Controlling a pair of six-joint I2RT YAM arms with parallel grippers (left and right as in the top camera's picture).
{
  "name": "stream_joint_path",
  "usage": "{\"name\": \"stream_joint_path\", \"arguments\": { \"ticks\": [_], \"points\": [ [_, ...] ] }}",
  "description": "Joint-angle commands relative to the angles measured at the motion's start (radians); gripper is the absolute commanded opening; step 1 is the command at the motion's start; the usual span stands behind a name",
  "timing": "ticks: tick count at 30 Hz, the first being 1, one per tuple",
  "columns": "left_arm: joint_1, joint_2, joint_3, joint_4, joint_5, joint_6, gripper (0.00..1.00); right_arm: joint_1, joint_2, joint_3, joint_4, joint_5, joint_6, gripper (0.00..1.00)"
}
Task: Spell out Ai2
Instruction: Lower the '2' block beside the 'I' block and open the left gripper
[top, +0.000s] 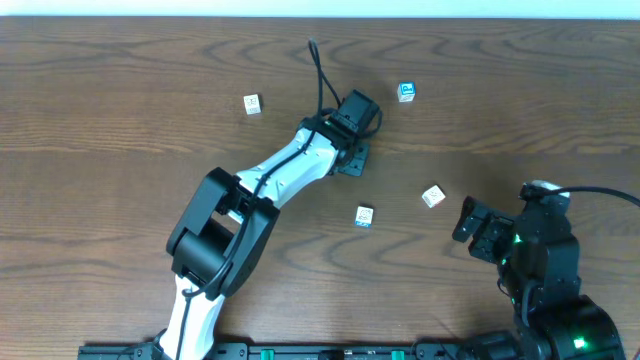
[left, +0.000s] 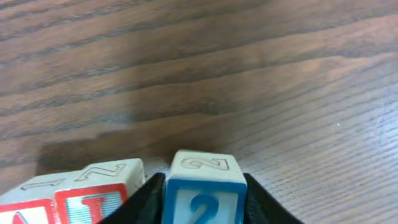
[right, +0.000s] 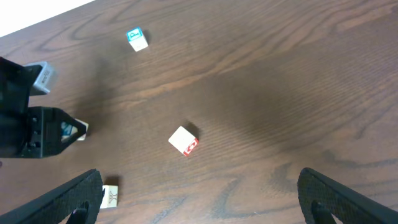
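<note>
Left gripper (top: 349, 158) sits mid-table in the overhead view, its jaws hidden under the wrist, so I cannot tell its grip from above; a teal block (top: 407, 92) lies beyond it; the right gripper (top: 470, 222) hangs near the right side. Through the left wrist I see the fingers (left: 147, 198) opening around the blue 2 block (left: 202, 193), a red-lettered block (left: 74, 193) just beside it. Through the right wrist, that claw spreads wide and holds nothing; a red-and-white block (right: 184, 140) lies ahead.
</note>
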Motion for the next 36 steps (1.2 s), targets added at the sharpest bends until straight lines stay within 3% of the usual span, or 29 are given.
{"name": "stream_joint_path", "arguments": {
  "ticks": [1,13,27,28,30,31,32,36],
  "points": [
    [-0.005,0.007,0.021,-0.003,-0.018,-0.010,0.43,-0.016,-0.004,-0.005,0.000,0.003,0.014,0.99],
    [-0.005,0.007,0.021,0.002,-0.025,-0.005,0.50,-0.016,-0.004,-0.005,0.000,0.003,0.015,0.99],
    [-0.003,0.005,0.074,0.101,-0.074,0.088,0.53,-0.016,-0.004,-0.005,0.000,0.003,0.015,0.99],
    [-0.003,0.002,0.091,0.093,-0.074,0.088,0.50,-0.016,-0.004,-0.005,0.000,0.003,0.014,0.99],
    [-0.004,-0.006,0.128,0.056,-0.070,0.088,0.34,-0.016,-0.004,-0.005,0.000,0.003,0.014,0.99],
    [-0.004,-0.008,0.152,0.025,-0.070,0.088,0.13,-0.016,-0.004,-0.005,0.000,0.003,0.014,0.99],
    [-0.006,-0.008,0.178,-0.014,-0.065,0.086,0.06,-0.016,-0.004,-0.005,0.000,0.003,0.015,0.99],
    [-0.011,-0.008,0.205,-0.098,0.008,0.084,0.06,-0.016,-0.004,-0.005,0.000,0.003,0.014,0.99]
  ]
}}
